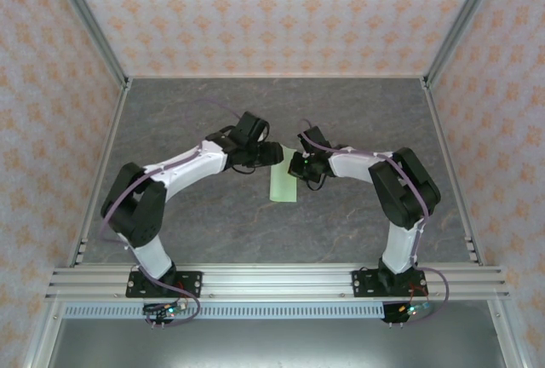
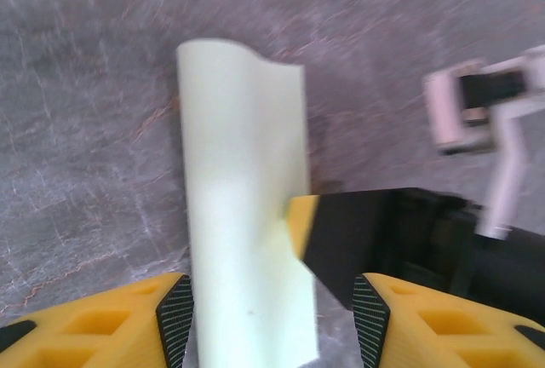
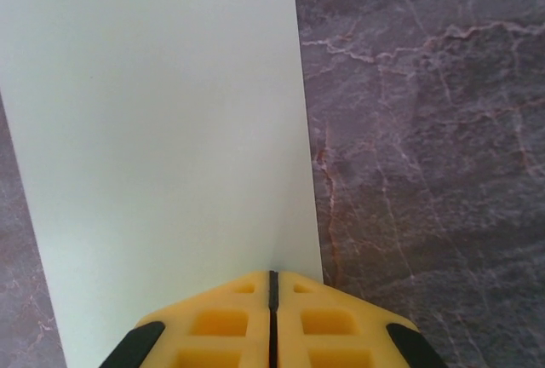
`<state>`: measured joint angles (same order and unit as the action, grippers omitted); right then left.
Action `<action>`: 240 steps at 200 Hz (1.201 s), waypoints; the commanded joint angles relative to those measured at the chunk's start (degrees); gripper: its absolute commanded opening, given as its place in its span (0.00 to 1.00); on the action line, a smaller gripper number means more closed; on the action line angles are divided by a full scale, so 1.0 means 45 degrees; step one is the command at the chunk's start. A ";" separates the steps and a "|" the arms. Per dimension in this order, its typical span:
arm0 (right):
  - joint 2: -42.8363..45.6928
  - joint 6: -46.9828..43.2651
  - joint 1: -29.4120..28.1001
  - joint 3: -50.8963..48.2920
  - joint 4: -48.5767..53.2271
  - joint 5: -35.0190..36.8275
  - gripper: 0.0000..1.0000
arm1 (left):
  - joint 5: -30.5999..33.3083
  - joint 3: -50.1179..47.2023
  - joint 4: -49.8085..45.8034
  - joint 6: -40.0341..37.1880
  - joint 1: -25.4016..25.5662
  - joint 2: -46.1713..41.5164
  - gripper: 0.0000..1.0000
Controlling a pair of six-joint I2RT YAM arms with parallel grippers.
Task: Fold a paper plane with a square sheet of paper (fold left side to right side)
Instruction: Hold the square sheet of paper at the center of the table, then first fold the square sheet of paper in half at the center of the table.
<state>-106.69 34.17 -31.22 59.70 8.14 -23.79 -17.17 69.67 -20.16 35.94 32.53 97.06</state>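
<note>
We see the folded paper (image 1: pixel 283 186) in the middle of the bench (image 1: pixel 213 223), the left jaws open on both sides of it, the right jaws shut, tips resting on it.

square sheet of paper (image 3: pixel 162 129): smooth, matt | table (image 3: pixel 426 172): matt, stone-veined | right pincer (image 3: pixel 272 278): yellow plastic

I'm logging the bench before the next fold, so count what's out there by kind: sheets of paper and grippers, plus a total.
Pale green sheet of paper: 1
Grippers: 2 (left gripper, right gripper)
Total: 3
</note>
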 commanded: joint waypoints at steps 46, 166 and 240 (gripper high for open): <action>-0.0822 -0.0386 -0.0332 -0.0074 0.1167 0.1090 0.10 | -0.1705 -0.0006 0.0865 0.0469 -0.0003 0.0805 0.39; -0.0721 -0.0533 -0.0347 -0.0084 0.1530 0.1278 0.10 | -0.0995 -0.0480 0.0799 0.0235 -0.0003 0.2670 0.26; -0.0840 -0.0763 -0.0347 0.0012 0.2016 0.1399 0.09 | -0.0635 -0.1612 0.0877 -0.0234 -0.0505 0.2660 0.17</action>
<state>-106.94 32.23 -32.38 60.77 9.47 -20.99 -22.06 65.17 -14.92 36.71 32.25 108.55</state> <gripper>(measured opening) 0.096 0.183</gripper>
